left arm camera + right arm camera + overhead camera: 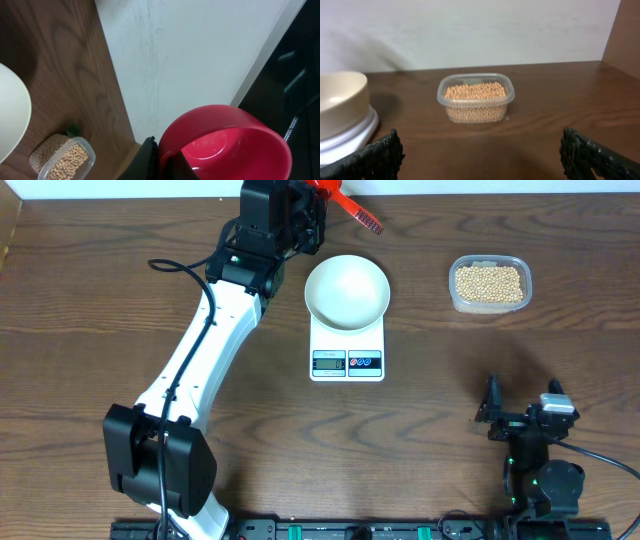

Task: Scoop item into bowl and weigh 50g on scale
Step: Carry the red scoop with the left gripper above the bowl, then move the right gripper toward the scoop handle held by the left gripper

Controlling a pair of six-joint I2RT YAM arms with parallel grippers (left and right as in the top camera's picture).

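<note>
The bowl (346, 290) sits on the scale (346, 352) at the middle of the worktop (100, 290), with the scale's display (329, 361) toward the near edge. Well apart to their right, toward the far edge, stands the plastic tub (475, 76) with the soybeans (488, 281) in it, and the right fingers (377, 157) lie before the tub, about midway between the far and front edges. Left of the bowl and behind it, at the far edge by the wall (190, 50), the left fingers (147, 162) clasp the scoop (225, 145).

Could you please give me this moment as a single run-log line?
left gripper: shut on red scoop | right gripper: open, empty | bowl: empty, on scale | beans: in clear tub
</note>
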